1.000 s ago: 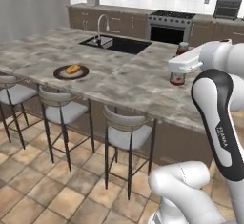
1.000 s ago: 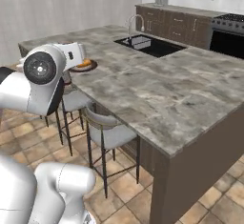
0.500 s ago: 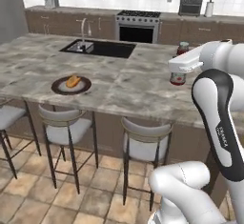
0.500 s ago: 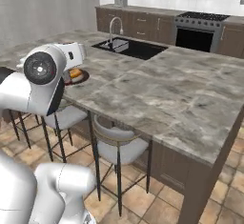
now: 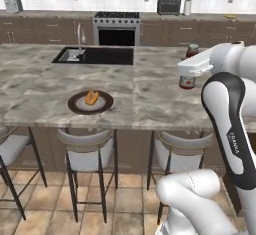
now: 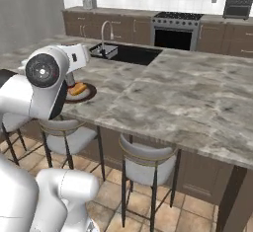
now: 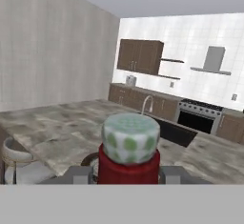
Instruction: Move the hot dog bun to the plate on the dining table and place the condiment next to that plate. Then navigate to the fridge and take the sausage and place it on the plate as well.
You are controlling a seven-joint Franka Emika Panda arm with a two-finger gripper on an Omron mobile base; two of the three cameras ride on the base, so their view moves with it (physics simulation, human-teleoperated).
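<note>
Clearance, dining table [image 5: 150, 96]
Bare marble lying open beside the plate [image 5: 90, 102]; hot dog bun [image 5: 92, 97] occupying its centre.

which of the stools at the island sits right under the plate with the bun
The middle stool: its seat sits directly below the plate holding the bun. The other two stand off to either side, one at the frame's left edge, one near the arm.

The marble island [image 5: 150, 94] spans the middle of the left base view, with a black sink [image 5: 95, 55] set into its top at upper left. Toward the lower left of its surface sits the dark plate [image 5: 90, 102], seemingly flat on the marble, with the bun [image 5: 92, 97] on it.
</note>
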